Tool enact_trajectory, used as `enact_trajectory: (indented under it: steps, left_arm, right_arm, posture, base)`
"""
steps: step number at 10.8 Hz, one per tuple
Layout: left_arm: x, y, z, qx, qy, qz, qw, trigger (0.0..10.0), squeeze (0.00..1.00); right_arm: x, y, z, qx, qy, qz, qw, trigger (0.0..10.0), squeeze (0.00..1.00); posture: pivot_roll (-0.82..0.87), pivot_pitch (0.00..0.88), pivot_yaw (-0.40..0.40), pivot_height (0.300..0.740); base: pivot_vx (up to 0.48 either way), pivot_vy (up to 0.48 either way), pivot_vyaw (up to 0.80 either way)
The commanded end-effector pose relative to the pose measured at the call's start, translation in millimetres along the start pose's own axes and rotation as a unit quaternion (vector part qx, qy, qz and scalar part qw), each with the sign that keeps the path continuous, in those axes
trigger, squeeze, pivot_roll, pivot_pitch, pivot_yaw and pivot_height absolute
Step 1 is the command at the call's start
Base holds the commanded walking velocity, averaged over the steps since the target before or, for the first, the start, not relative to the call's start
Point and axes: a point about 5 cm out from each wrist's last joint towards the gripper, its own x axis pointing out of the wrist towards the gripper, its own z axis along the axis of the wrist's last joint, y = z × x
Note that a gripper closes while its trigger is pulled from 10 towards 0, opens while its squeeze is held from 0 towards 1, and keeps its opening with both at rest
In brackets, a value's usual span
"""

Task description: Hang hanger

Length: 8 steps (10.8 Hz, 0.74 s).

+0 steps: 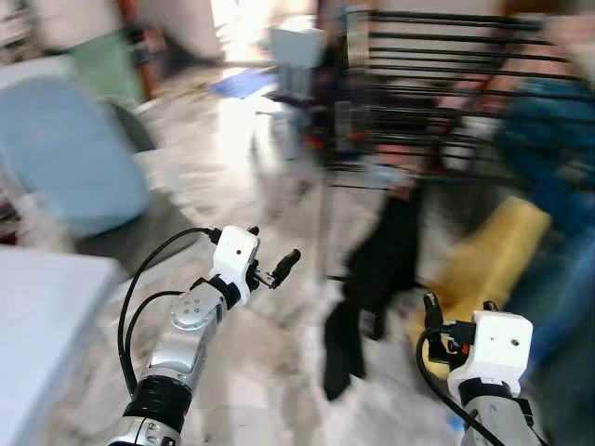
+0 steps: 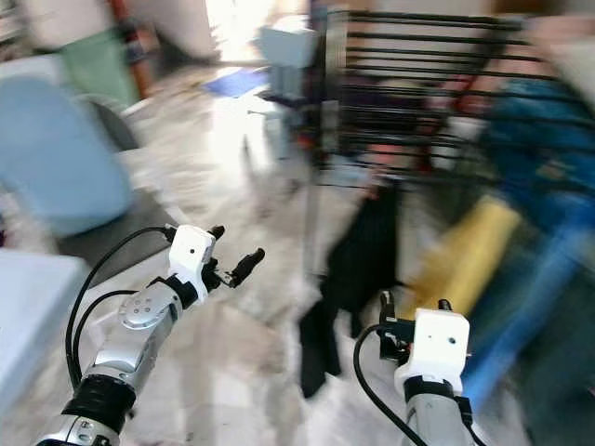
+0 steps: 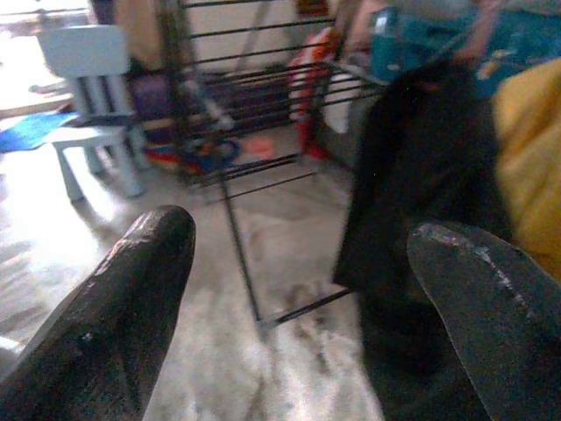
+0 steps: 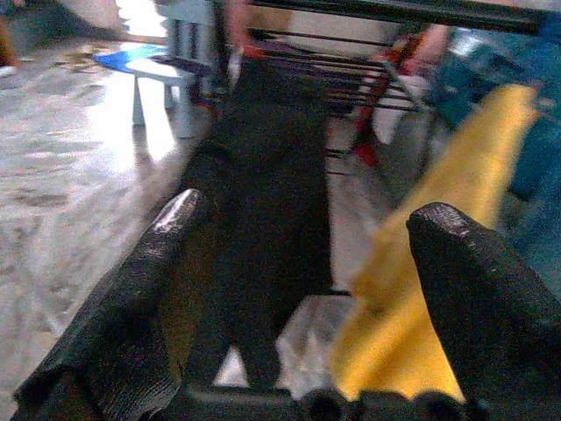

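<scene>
The head views are blurred by motion. A black wire drying rack (image 1: 437, 84) stands ahead on the marble floor. From its front hangs a black garment (image 1: 372, 269) that reaches down to the floor, with a yellow cloth (image 1: 488, 260) beside it on the right. My left gripper (image 1: 274, 246) is raised left of the rack, open and empty, with the rack's leg (image 3: 241, 254) seen between its fingers. My right gripper (image 1: 458, 308) is low at the right, open and empty, facing the black garment (image 4: 263, 202) and the yellow cloth (image 4: 421, 263). No hanger can be made out.
Blue clothing (image 1: 548, 139) lies over the rack's right side. A small pale-blue chair (image 1: 293, 56) and a blue mat (image 1: 244, 84) are beyond the rack on the left. A light-blue padded seat (image 1: 65, 153) stands at far left, and a white surface (image 1: 46, 325) is at the lower left.
</scene>
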Motion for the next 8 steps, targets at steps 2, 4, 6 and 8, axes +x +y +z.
enact_trajectory:
  steps: [2,4,6,8]
  left_arm:
    - [2.5,-0.7,1.2,0.0,0.002,-0.008,1.0,10.0,0.0]
    - [2.7,-3.6,0.4,0.001,0.003,-0.015,1.0,10.0,0.0]
    - [3.3,-6.6,-0.6,-0.001,0.008,-0.025,1.0,10.0,0.0]
    - [3.3,-6.2,-1.4,0.0,0.012,-0.025,1.0,10.0,0.0]
  right_arm:
    - [0.0,4.6,4.3,0.003,-0.008,0.005,1.0,10.0,0.0]
    - [-0.1,4.2,3.8,0.002,-0.006,0.001,1.0,10.0,0.0]
    - [0.0,3.4,2.5,0.0,-0.002,-0.01,1.0,10.0,0.0]
    - [0.4,5.0,-0.5,0.002,0.008,-0.007,1.0,10.0,0.0]
  posture:
    - [-0.04,0.0,-0.016,0.74]
    - [-0.04,0.0,-0.014,0.74]
    - [-0.04,0.0,-0.013,0.74]
    - [-0.04,0.0,-0.011,0.74]
  base:
    - [0.334,0.343,0.0]
    - [0.36,0.315,0.0]
    - [0.186,0.0,0.0]
    - [0.0,0.0,0.0]
